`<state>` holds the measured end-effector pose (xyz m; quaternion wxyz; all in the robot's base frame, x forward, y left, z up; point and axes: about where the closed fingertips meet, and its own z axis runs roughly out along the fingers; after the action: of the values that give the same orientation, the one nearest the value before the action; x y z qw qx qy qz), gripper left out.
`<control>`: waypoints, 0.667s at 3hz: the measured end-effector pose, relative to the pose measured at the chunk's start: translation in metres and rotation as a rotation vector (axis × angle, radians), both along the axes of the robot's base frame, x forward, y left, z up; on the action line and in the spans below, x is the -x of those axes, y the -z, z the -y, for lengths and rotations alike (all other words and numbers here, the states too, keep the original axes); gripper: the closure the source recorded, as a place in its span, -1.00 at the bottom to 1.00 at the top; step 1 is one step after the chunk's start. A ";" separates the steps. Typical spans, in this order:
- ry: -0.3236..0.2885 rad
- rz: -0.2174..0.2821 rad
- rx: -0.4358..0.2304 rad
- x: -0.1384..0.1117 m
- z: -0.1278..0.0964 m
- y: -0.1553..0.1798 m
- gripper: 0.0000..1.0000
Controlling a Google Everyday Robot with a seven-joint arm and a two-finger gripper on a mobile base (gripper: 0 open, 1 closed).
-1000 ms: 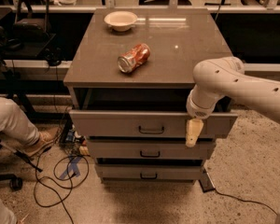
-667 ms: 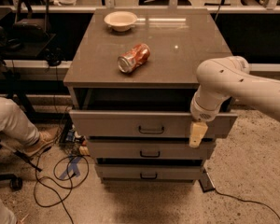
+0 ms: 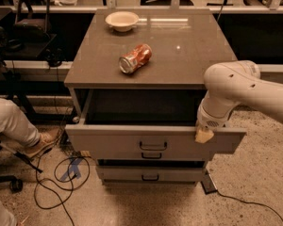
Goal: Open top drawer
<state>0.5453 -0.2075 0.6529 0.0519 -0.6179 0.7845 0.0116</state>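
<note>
The top drawer of the grey cabinet is pulled out towards me. Its flat front carries a small black bar handle at the centre, and its deep dark box shows open beneath the cabinet top. My gripper hangs from the white arm at the right end of the drawer front. Its pale tip lies over and just in front of the front's top edge, well right of the handle.
An orange can lies on its side on the cabinet top, with a white bowl at the back. A lower drawer front shows below. A seated person's leg and shoe, cables and a chair base are on the floor to the left.
The top drawer has come further out towards me and now hides more of the lower fronts. My gripper and arm have shifted slightly right and forward with it.
</note>
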 end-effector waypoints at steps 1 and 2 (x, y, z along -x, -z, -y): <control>0.009 0.009 0.000 0.022 -0.003 -0.007 0.90; 0.015 0.025 -0.012 0.039 -0.006 -0.011 0.94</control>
<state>0.5065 -0.2015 0.6641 0.0657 -0.6118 0.7882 0.0083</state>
